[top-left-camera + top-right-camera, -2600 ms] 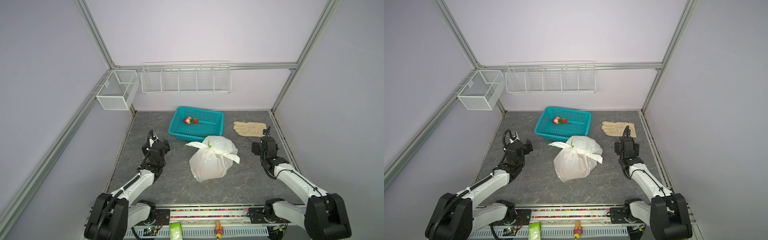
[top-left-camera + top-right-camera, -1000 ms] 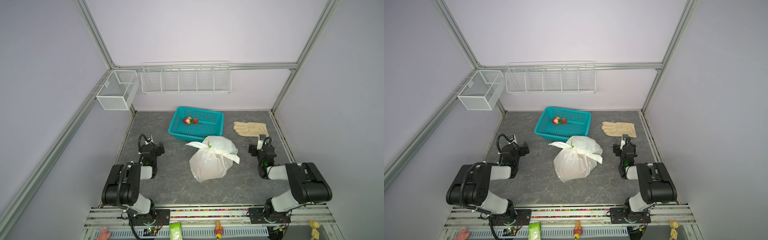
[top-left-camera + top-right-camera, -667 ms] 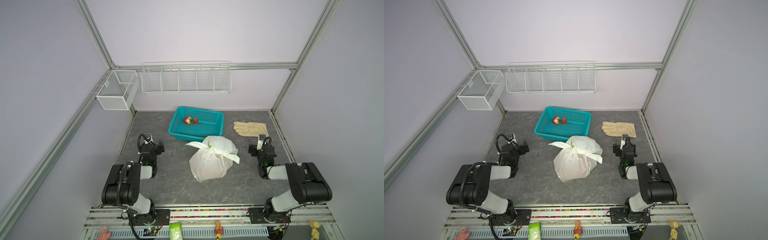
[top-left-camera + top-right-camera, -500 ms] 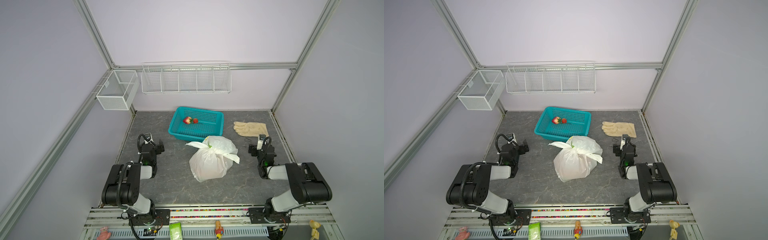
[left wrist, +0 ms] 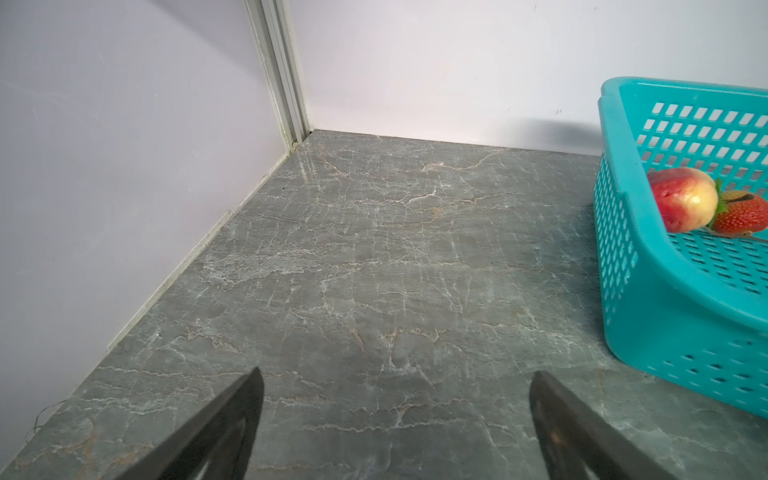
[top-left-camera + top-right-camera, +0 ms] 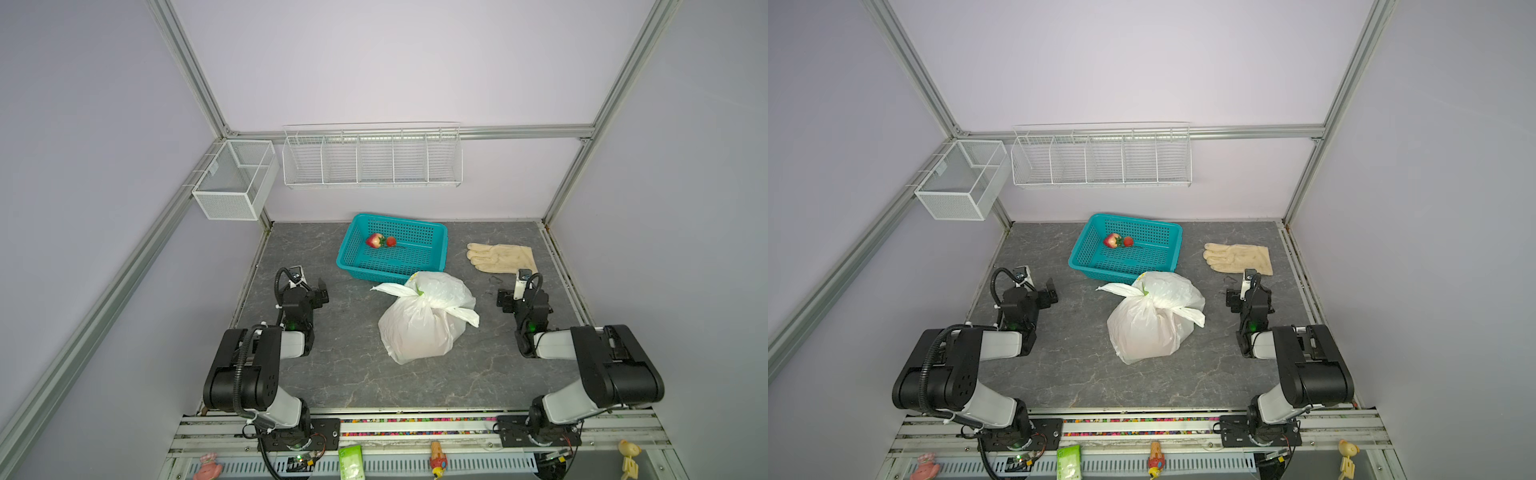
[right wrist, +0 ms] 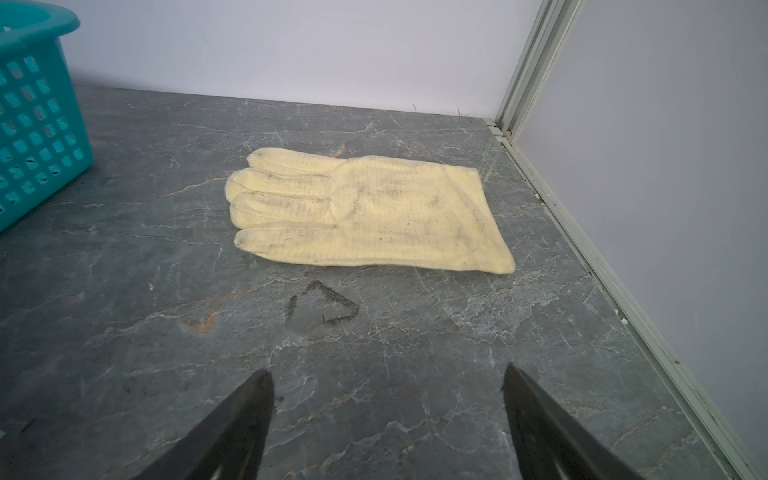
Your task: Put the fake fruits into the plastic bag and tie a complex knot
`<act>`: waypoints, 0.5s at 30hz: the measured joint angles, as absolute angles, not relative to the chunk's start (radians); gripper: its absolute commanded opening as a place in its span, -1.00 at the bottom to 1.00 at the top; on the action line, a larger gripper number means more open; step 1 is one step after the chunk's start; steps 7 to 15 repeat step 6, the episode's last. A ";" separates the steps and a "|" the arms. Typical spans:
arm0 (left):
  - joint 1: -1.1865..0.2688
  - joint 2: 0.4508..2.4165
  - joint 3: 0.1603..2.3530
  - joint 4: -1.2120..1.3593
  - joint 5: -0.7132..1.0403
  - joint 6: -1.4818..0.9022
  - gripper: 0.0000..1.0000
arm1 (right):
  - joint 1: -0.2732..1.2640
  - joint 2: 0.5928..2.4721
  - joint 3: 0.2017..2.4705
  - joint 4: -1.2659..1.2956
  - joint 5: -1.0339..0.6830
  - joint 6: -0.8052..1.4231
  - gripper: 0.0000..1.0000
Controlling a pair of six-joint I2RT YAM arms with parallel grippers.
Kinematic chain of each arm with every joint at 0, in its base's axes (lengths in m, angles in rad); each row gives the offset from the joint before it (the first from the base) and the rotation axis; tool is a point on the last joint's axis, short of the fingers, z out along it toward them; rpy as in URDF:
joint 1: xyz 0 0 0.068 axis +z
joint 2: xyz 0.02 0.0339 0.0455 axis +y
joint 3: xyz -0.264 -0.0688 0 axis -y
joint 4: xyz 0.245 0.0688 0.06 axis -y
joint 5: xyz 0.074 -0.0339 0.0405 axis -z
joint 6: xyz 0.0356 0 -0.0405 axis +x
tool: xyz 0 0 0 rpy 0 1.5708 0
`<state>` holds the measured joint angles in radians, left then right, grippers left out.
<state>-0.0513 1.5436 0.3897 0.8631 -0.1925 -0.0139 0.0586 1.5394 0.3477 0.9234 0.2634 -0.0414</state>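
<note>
— Where's the plastic bag?
— Centre of both top views, knotted shut (contents hidden). A peach-red fruit and a strawberry lie in the teal basket just above it.
— Jaws?
— The left gripper and right gripper are both spread wide, holding nothing.

Both arms sit folded close to their bases as I hold the rig: my left arm on the left in both top views, my right arm on the right, each wrist low and pointing forward. The left gripper has its jaws spread wide with nothing between them. The right gripper gapes likewise, empty, its dark fingers well apart.
</note>
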 measured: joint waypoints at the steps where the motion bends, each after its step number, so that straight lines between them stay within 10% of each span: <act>1: -0.051 1.544 0.390 0.863 -0.192 -0.014 0.99 | 0.059 1.539 0.348 0.923 0.263 -0.042 0.78; 15: -0.051 1.544 0.390 0.863 -0.192 -0.014 0.99 | 0.051 1.539 0.353 0.910 0.221 -0.042 0.78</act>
